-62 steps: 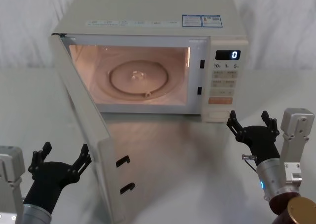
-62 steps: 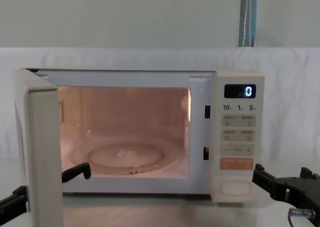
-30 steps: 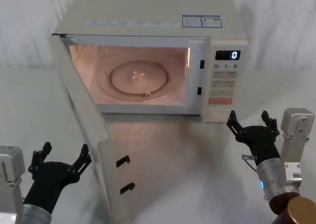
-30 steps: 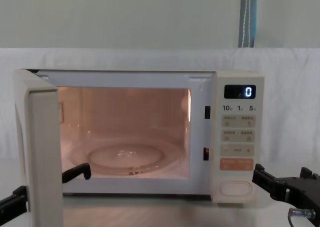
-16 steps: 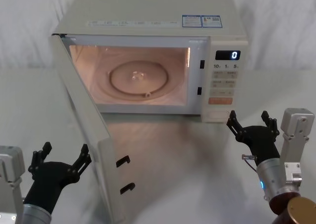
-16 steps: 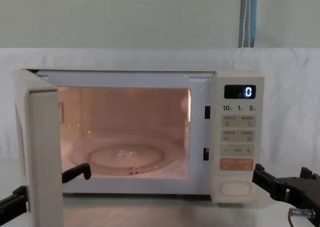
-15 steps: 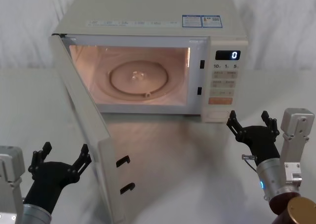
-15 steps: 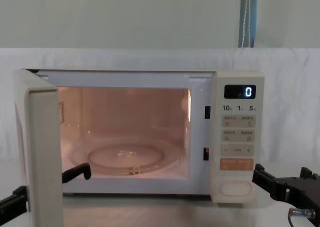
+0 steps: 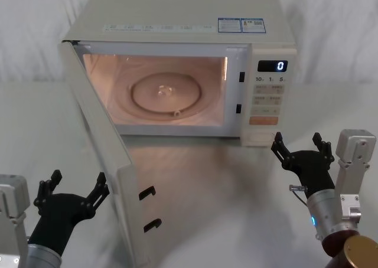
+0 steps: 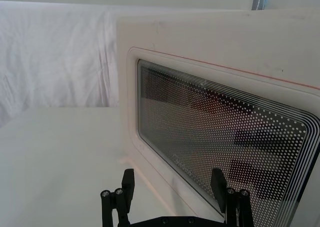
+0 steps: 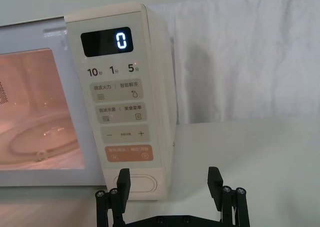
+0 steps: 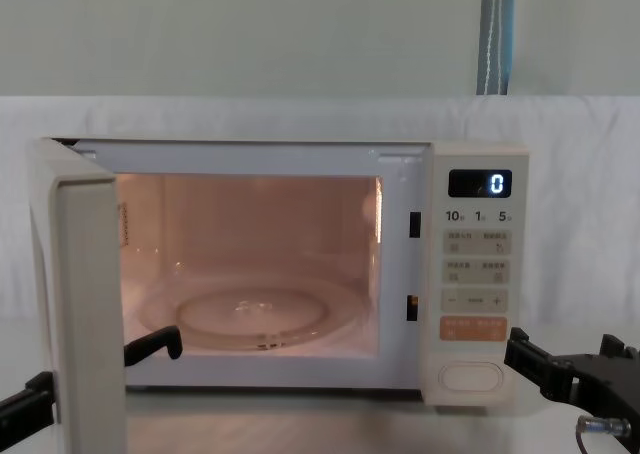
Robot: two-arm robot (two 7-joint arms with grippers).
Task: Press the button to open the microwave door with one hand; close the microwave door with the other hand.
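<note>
Looks like a staged test rig in a lab, not a real kitchen; a lone microwave (image 12: 280,269) sits on a bare white tabletop (image 9: 236,191), w/ no other kitchenware around it; wrinkled white cloth (image 11: 250,57) hangs as a backdrop right behind; above the cloth a plain pale wall (image 12: 250,34) w/ a blue-and-white strip (image 12: 495,34) running down it; two black robot grippers, left gripper (image 9: 71,191) & right gripper (image 9: 298,145), hover over the tabletop.

A lit display (image 9: 273,66) reads 0 above the orange key (image 11: 129,152), a glass turntable (image 9: 166,94) lies inside the glowing cavity, and white cloth (image 12: 300,114) drapes behind.
</note>
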